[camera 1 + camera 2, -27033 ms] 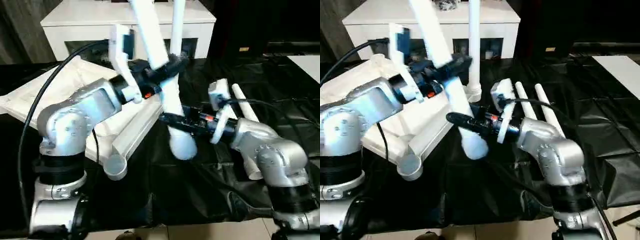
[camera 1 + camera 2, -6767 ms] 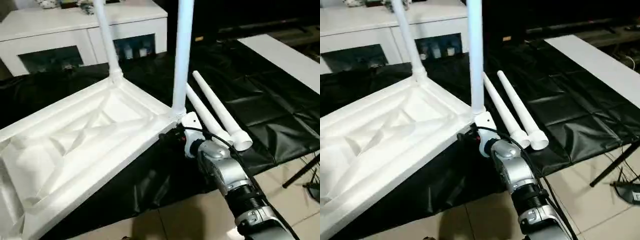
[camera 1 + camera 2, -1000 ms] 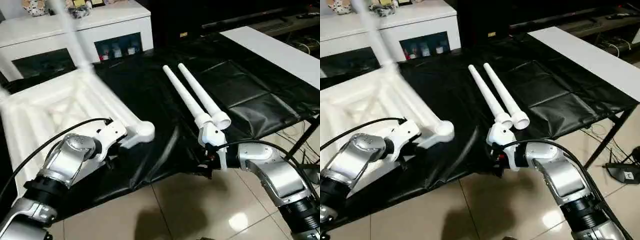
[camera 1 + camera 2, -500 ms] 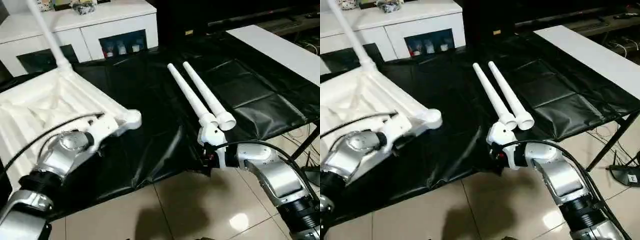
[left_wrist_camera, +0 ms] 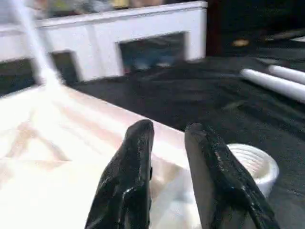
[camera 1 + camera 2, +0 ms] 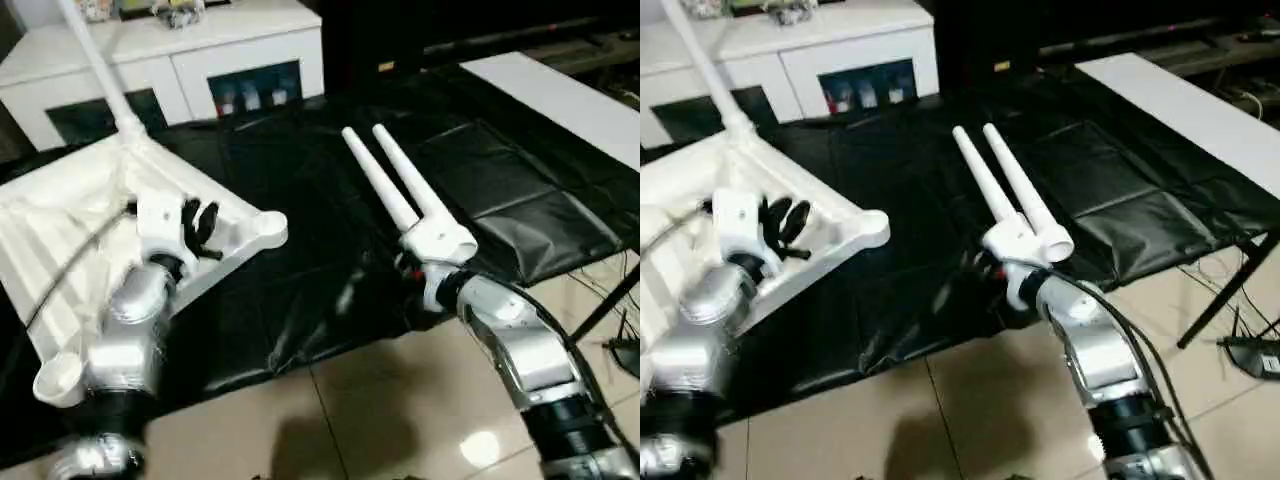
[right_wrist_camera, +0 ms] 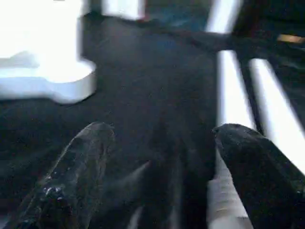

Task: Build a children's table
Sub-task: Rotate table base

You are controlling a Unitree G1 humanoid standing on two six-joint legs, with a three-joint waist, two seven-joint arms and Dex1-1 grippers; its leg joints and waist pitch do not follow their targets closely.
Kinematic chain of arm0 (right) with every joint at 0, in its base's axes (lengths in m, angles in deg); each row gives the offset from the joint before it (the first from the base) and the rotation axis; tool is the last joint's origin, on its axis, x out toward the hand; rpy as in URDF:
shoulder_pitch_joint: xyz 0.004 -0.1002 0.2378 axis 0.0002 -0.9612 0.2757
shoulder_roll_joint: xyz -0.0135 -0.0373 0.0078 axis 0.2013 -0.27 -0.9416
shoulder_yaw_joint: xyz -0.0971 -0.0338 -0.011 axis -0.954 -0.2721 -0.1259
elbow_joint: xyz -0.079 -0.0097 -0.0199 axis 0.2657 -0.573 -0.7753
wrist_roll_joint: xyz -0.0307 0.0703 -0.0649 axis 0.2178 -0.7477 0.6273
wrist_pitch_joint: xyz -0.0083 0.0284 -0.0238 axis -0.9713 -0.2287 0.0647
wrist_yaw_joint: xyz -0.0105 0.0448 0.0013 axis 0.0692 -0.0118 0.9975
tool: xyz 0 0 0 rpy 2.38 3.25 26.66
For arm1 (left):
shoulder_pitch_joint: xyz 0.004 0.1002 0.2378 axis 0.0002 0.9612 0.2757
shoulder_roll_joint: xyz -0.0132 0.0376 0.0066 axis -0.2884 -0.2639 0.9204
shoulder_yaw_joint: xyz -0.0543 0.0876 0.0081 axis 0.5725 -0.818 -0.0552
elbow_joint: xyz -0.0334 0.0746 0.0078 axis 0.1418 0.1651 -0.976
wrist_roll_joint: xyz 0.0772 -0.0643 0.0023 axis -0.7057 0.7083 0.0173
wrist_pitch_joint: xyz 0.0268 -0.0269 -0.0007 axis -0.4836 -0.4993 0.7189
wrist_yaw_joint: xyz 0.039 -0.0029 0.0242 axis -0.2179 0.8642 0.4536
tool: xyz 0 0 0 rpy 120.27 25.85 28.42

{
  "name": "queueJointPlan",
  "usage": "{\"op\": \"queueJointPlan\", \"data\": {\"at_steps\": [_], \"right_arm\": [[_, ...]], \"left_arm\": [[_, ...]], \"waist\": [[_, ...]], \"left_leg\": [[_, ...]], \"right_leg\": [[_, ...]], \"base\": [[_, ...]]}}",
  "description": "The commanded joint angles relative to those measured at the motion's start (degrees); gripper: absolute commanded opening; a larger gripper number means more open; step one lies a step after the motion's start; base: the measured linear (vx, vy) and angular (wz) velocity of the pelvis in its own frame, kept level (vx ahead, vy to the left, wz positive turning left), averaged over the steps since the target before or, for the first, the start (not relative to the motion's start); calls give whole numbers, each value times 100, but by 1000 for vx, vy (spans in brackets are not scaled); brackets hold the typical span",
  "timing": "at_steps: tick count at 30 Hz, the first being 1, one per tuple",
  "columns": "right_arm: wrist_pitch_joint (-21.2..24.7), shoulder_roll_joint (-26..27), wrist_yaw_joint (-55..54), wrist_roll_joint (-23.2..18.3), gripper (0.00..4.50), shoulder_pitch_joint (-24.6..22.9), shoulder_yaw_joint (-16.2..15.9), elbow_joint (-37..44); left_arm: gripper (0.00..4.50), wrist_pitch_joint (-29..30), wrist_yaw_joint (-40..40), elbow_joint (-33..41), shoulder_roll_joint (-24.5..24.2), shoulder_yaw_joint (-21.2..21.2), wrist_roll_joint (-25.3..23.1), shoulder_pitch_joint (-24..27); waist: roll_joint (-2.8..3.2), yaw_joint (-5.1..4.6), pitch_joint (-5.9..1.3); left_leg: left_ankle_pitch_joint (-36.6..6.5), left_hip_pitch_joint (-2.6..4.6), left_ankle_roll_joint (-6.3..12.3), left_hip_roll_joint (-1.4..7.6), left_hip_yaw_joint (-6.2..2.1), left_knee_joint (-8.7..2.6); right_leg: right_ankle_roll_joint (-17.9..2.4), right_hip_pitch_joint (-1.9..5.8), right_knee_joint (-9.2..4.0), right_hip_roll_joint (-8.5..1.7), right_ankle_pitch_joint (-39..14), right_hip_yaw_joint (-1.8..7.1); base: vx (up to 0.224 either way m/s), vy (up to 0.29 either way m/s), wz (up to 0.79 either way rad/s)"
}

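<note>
Upturned white children's table (image 6: pixel 60 215), two loose legs (image 6: pixel 400 185) beside.

The left hand (image 6: pixel 203 226) has let go of the table (image 6: pixel 60 225) and hangs low above it.

The children's table (image 6: pixel 90 215) runs off the left edge of the frame, so its left side is cut off. Its one visible upright leg (image 6: pixel 95 65) leaves the frame at the top. The right hand (image 7: pixel 159 167) hides under its own wrist in the head views, which also covers the near end of the left loose leg (image 6: pixel 395 180). The items behind the cabinet's (image 6: pixel 250 55) glass are too small to identify.
</note>
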Motion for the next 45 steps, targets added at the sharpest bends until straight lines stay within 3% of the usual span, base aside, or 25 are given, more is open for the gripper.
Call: {"op": "queueJointPlan", "data": {"at_steps": [1,5,7,8,11,12,13,14,15,17,20,22,24,26,28,30,31,33,35,37,38,39,43,44,45], "right_arm": [[96,59,-284,-39,384,-24,146,47],[55,222,-574,46,384,49,190,-67],[51,242,-593,54,384,69,204,-84],[42,246,-604,55,384,115,219,-128],[-4,323,-864,123,384,231,292,-260],[56,382,-873,27,384,232,346,-281],[76,379,-810,22,384,210,284,-243],[88,369,-753,25,384,188,224,-207],[88,360,-729,37,384,178,190,-188],[209,524,-689,-216,384,58,271,-33],[266,609,-702,-246,384,-39,231,57],[292,644,-643,-249,384,-132,140,138],[335,612,-595,-174,384,-153,25,168],[369,606,-567,-163,384,-159,-20,201],[361,631,-570,-212,384,-157,10,233],[359,590,-467,-199,384,-109,-44,165],[344,583,-428,-203,384,-97,-63,142],[309,566,-313,-212,384,-43,-134,124],[306,564,-250,-235,384,-2,-169,111],[289,579,-109,-305,384,60,-239,80],[280,584,-70,-318,384,68,-256,73],[271,587,-48,-323,384,74,-267,68],[254,639,43,-382,384,129,-293,40],[251,635,53,-385,384,129,-298,48],[263,645,38,-375,384,145,-302,38]], "left_arm": [[134,130,-248,329,42,118,-198,50],[134,487,-515,707,198,83,-231,167],[134,534,-532,738,204,48,-215,194],[134,548,-541,748,235,3,-189,235],[134,848,-708,992,398,-177,-274,411],[164,784,-529,1200,523,-144,-49,508],[169,972,-432,1315,554,-129,94,546],[169,1169,-359,1415,580,-122,204,578],[169,1291,-339,1456,588,-123,236,589],[190,1069,-419,1552,630,-99,170,648],[214,1122,-424,1561,604,-99,160,660],[226,1102,-447,1555,570,-103,149,694],[249,1153,-480,1603,579,-67,192,727],[258,1202,-506,1658,591,-29,203,757],[265,1234,-505,1744,611,-6,186,806],[288,1245,-534,1782,618,2,173,846],[295,1242,-544,1790,614,3,163,862],[300,1243,-607,1828,627,34,178,903],[321,1248,-635,1853,625,45,171,924],[338,1288,-659,1950,620,70,162,1000],[347,1292,-662,1979,621,78,168,1025],[347,1297,-666,2000,629,88,178,1044],[380,1362,-694,2152,635,113,143,1189],[385,1369,-703,2172,635,110,131,1203],[392,1377,-688,2178,619,97,123,1206]], "waist": [[205,-147,-432],[-131,-74,-316],[-507,59,-379],[-488,96,-239],[-202,137,-384],[27,149,-516],[165,146,-538],[-108,-37,-584],[-323,114,-476],[-632,375,-508],[-431,467,-424],[-311,356,-227],[-289,168,-81],[-120,-56,-84],[108,45,27],[-321,42,-110],[-500,47,-141],[-531,414,-186],[-398,450,-213],[-114,427,-345],[5,70,-449],[-87,-16,-540],[-323,-10,-373],[-543,12,-307],[-831,183,-228]], "left_leg": [[-1316,265,1370,690,-824,-870],[-1630,-174,1072,-61,-897,-737],[-1142,-99,582,-752,130,1215],[-1318,-324,882,-530,414,1439],[-1355,-169,1249,-148,439,546],[-820,367,1803,804,-322,-116],[-529,665,2021,1774,-651,-334],[1480,1069,2422,1730,-559,69],[2590,772,2077,530,120,682],[254,-113,1429,-340,237,697],[-419,13,371,-300,198,152],[-1857,271,5,-220,241,-197],[-2895,578,-30,-224,238,-267],[-4049,889,174,-106,156,-393],[-5655,197,310,431,41,-1324],[-4908,791,576,237,160,-774],[-3717,608,497,-221,344,-341],[-681,-97,1072,-342,174,606],[-238,-127,1094,-279,128,342],[-131,434,1066,-24,17,-374],[-780,1100,1932,412,-675,-588],[-1081,1313,2736,630,-882,-513],[-631,917,3002,257,-393,-607],[-1267,704,2486,-109,-16,-589],[-1877,429,1794,-629,303,-98]], "right_leg": [[-1215,146,272,-68,-856,-3],[-1983,408,89,-207,-1776,217],[-2097,261,-927,-653,-3577,-114],[-1549,300,-806,-698,-3771,-156],[168,850,-830,-1048,-2863,-340],[1181,506,-476,-494,-1397,-483],[1200,117,282,-541,-1240,-125],[567,-773,1032,-884,-688,602],[-46,-923,426,-959,796,1075],[771,144,99,-904,2649,1416],[1231,221,78,-464,1253,960],[996,179,-312,-272,-3337,823],[635,48,-637,-192,-5301,598],[405,156,-769,-42,-4598,78],[80,915,814,-65,-1911,45],[216,698,275,-355,-3226,647],[119,816,-454,-513,-4311,842],[-375,1218,-825,-968,-5235,1397],[-871,1252,-754,-684,-3888,1207],[-567,979,-498,-127,-2537,586],[-194,315,386,121,-1968,344],[268,17,789,-40,-1572,408],[568,-294,807,-115,-341,423],[201,0,169,-245,84,582],[126,480,-496,-564,-2284,1096]], "base": [[10,-111,51],[15,-207,61],[-46,-274,60],[-35,-278,50],[-16,-248,55],[-14,-236,65],[-14,-236,65],[36,-241,36],[15,-98,31],[-51,5,32],[-114,-55,8],[-105,-87,-8],[-97,3,-6],[-95,42,-11],[-121,29,-20],[-11,-32,-12],[52,-59,-10],[62,-38,7],[66,-20,21],[112,18,22],[147,36,0],[162,6,-15],[144,-5,-6],[122,-48,-4],[119,-106,3]]}}
